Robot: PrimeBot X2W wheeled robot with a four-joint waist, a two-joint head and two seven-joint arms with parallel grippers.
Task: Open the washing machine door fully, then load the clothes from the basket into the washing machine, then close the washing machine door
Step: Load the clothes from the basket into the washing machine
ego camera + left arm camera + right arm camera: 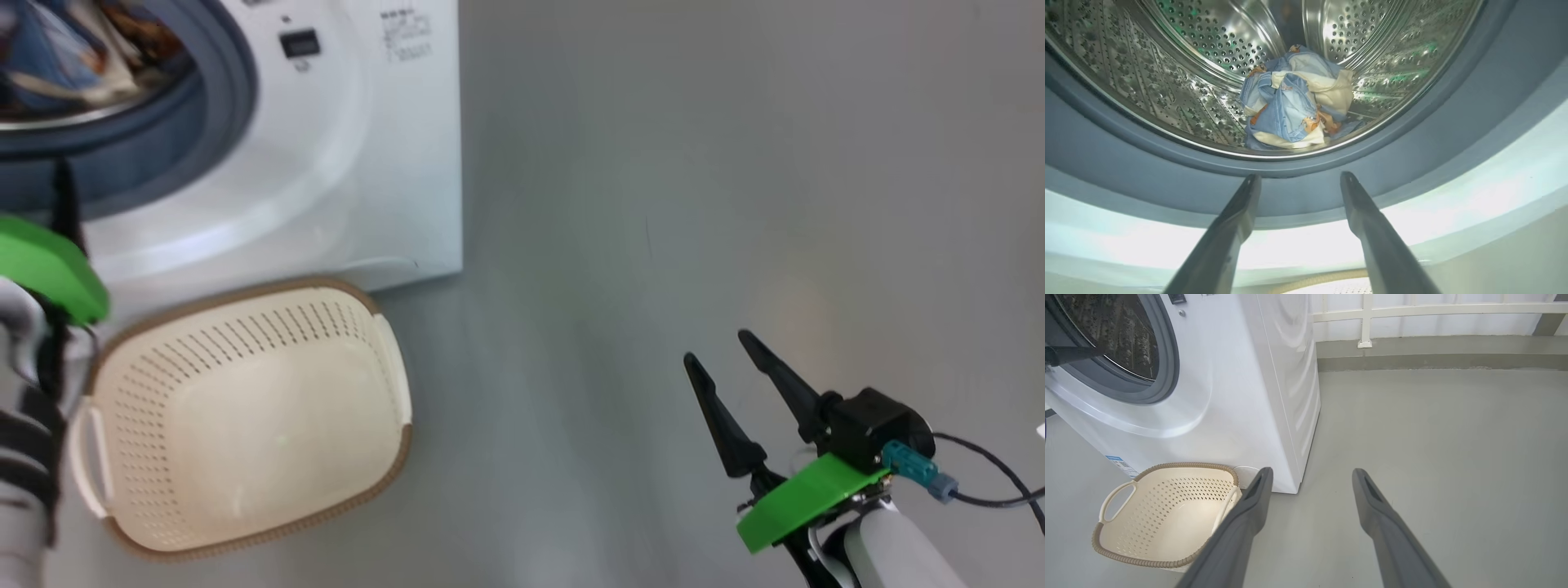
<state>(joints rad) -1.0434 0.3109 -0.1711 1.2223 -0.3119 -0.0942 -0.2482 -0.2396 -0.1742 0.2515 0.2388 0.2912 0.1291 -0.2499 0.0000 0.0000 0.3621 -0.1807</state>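
The white washing machine [359, 163] stands at the upper left with its mouth uncovered; the washing machine door is out of view. The clothes [1296, 106], a light blue, cream and orange heap, lie at the bottom of the steel drum [1180, 69]. My left gripper [1300, 177] is open and empty, its tips level with the grey-blue seal [1126, 151] just outside the drum. The basket [245, 425] sits empty on the floor in front of the machine. My right gripper [718, 347] hangs open and empty over bare floor, well right of the basket [1167, 514].
Grey floor [735, 204] spreads out to the right of the machine. A low kerb and a white railing [1412, 312] close off the far side. My left arm's green plate [49, 269] hangs just left of the basket.
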